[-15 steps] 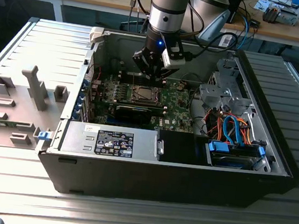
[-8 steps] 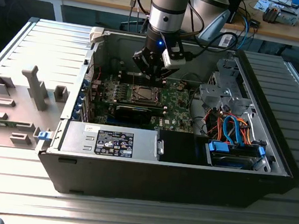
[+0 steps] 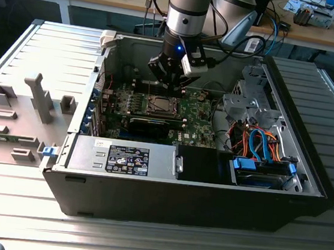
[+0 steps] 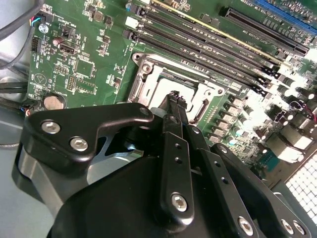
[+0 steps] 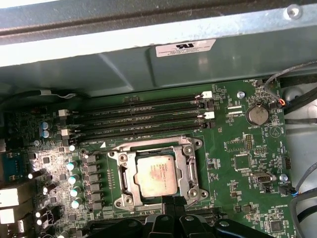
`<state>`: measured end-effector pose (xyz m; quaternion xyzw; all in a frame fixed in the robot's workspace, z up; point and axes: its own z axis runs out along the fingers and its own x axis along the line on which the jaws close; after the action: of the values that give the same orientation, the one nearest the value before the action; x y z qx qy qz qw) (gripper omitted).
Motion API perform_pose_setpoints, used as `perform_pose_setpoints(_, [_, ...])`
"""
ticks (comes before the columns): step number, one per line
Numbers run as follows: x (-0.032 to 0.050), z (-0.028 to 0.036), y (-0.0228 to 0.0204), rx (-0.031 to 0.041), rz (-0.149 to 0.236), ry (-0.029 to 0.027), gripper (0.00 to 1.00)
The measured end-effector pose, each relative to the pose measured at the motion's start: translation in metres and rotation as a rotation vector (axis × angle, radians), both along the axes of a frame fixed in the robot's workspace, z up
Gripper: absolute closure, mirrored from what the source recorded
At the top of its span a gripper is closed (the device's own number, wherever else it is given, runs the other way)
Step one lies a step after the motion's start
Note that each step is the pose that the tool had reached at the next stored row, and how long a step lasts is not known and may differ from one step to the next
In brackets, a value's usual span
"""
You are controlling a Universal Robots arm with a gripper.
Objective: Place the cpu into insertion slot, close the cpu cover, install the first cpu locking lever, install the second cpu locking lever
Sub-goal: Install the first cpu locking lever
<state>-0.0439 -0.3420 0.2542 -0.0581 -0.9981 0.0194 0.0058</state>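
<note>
Already the cpu (image 5: 155, 174) sits in the insertion slot (image 5: 124, 179), the cpu cover (image 5: 189, 168) seemingly down around it; the gripper (image 4: 174, 99) hovers at the socket's edge, fingers pinched together, probably to work a lever.

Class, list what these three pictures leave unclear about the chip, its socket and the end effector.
1. Second wrist view: the end effector hides most of the chip and the near side of the socket.
2. First wrist view: the socket's near edge sits behind the end effector.
3. Exterior view: the chip is too small to judge seating.
</note>
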Motion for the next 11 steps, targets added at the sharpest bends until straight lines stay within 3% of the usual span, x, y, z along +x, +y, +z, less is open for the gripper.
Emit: perform_pose_setpoints(11, [0.0000, 0.0000, 0.0000, 0.0000, 0.022, 0.0000, 0.89])
